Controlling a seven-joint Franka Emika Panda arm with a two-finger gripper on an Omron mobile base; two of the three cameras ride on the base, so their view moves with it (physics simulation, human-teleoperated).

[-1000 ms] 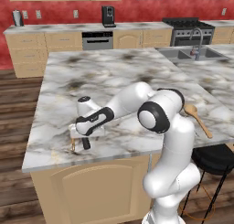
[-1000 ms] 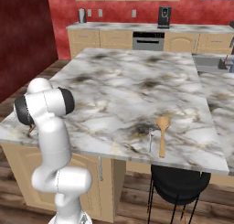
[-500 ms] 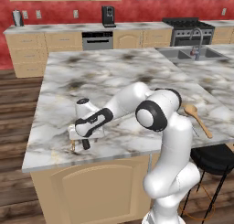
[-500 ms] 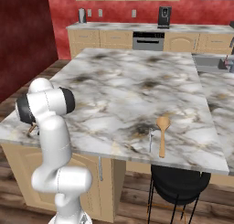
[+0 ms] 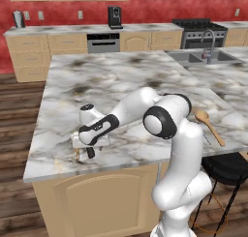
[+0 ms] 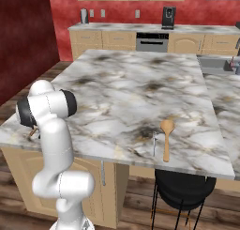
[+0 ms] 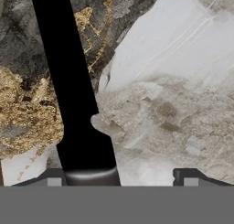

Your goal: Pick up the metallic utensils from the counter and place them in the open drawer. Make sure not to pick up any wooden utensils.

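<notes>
While the arm reaches low over the near left corner of the counter (image 5: pixel 121 81), the gripper (image 5: pixel 86 148) sits right down at the marble with its 2 fingertips (image 7: pixel 54 178) spread wide, and nothing is clamped between them yet. In the hand view the knife (image 7: pixel 73 95) lies flat on the stone as a long black bar, next to the left fingertip rather than centred in the gap, which suggests the hand came down here to straddle its handle for a pinch across the narrow width. From the left base view the wrist covers most of the knife, so which end is blade and which handle is hard to say. A brown wooden spoon (image 5: pixel 209 126) rests well apart near the counter's right edge, with a thin pale utensil (image 6: pixel 154 142) just beside it in the right base view, too small to identify. From that side, the robot's own shoulder blocks the gripper.
</notes>
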